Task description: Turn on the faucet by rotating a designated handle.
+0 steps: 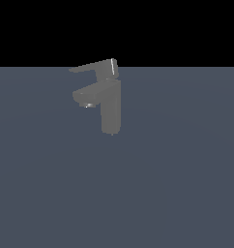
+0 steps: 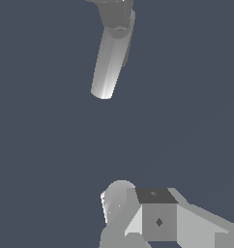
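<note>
Faucet (image 1: 110, 109) sits upper centre of the exterior view, on a flat slate-blue floor (image 1: 177, 184) that fills the lower three quarters of the frame; black band above it. I read it as dull matte grey, no gloss except one thin bright edge at the handle base and a shiny ring under the spout tip.

Biggest part: upright rectangular column, flat faces, squared corners, bottom edge slightly soft in the render. Next: the spout (image 1: 86, 95), thick, angled out toward the exterior view's left, with a small round aerator underneath its tip. Above it the handle (image 1: 94, 67): thin flat blade, blocky base on top of the column, pointing toward the exterior view's left as well, tilted slightly, reaching a bit further out than the spout. Blade and spout are apart, one over the other.

Wrist view: faucet (image 2: 109, 63) shows at upper centre as a smooth light-grey bar with a rounded end, darker blocky part where it meets the frame edge. I can't tell which part of the tap is which from this angle.

Gripper (image 2: 138, 218) is low in the wrist frame, right of centre: faceted grey blocks, one dark top face, one rounded pale piece. Well apart from the faucet, bare floor between them. Fingers not resolvable, so I can't tell whether the pincer is apart or together. Arm isn't visible in the exterior view.
</note>
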`<act>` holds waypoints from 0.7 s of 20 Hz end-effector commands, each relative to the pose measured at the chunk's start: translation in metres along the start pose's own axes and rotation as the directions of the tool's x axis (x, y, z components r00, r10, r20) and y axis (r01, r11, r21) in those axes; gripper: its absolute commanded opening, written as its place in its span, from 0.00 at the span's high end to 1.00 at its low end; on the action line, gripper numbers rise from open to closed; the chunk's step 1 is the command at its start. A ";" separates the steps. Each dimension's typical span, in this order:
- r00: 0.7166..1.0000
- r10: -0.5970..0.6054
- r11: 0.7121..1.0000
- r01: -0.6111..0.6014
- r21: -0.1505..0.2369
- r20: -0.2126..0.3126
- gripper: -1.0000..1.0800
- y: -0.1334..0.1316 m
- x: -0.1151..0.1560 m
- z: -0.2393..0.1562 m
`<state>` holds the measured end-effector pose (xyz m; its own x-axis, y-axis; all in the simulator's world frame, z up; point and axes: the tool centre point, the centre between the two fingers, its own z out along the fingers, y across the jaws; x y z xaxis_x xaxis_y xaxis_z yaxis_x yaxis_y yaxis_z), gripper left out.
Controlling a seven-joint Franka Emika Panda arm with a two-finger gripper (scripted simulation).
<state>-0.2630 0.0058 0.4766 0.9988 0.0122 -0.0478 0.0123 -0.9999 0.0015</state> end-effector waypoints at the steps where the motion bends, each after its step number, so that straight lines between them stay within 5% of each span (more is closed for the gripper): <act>1: 1.000 0.000 1.000 0.000 0.000 0.000 1.00 0.000 0.000 0.000; 14: 0.999 -0.042 0.999 0.042 -0.001 -0.018 1.00 -0.019 0.008 -0.007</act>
<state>-0.2558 0.0250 0.4834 0.9979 0.0569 -0.0298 0.0569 -0.9984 0.0006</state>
